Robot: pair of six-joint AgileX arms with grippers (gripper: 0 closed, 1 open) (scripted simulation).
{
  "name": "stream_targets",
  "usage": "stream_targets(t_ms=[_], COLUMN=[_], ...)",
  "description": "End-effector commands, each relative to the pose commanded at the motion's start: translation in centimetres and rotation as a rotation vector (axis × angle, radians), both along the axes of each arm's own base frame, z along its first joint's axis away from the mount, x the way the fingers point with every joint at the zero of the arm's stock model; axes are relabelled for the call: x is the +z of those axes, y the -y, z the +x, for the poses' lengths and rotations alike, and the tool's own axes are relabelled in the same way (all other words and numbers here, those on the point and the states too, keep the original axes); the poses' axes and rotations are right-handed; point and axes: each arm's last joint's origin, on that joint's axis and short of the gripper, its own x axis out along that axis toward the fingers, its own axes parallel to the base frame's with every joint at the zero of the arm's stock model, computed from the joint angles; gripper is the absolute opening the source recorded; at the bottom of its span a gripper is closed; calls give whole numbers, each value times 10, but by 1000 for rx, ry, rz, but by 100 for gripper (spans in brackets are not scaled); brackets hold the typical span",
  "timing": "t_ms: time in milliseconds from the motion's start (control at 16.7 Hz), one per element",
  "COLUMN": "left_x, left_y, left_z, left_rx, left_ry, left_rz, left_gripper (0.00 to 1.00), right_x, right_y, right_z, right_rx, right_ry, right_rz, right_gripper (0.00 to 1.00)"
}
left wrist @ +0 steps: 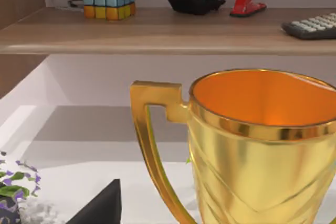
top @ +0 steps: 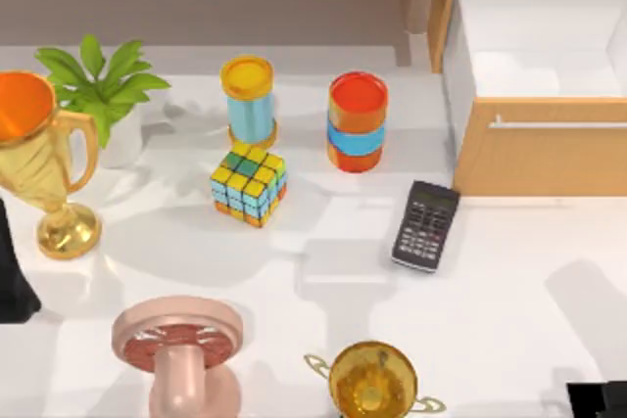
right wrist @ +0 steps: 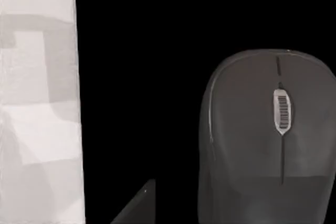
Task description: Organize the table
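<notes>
Front trophy (top: 372, 384) cut off, seemingly.

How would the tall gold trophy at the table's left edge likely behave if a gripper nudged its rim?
The gold trophy would probably tip: its wide cup sits high above a narrow stem and small base. Its glossy surface looks slippery. Its handle might offer a surer grip.
</notes>
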Motion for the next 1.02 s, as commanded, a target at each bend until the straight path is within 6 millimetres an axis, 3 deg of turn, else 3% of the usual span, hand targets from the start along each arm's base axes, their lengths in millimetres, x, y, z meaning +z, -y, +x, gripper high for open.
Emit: stream_targets(t_ms=[600,1020], left_x=[0,0], left_y=[0,0], left_z=[0,0], left_rx=[0,0], left_ry=[0,0], left_rz=[0,0], left_gripper=[100,100], right_x=[0,-3], right_y=[-1,-23], right_z=[1,28], right_rx=[12,380], right_ry=[11,304], right_rz=[-1,-76], right_gripper=[100,100])
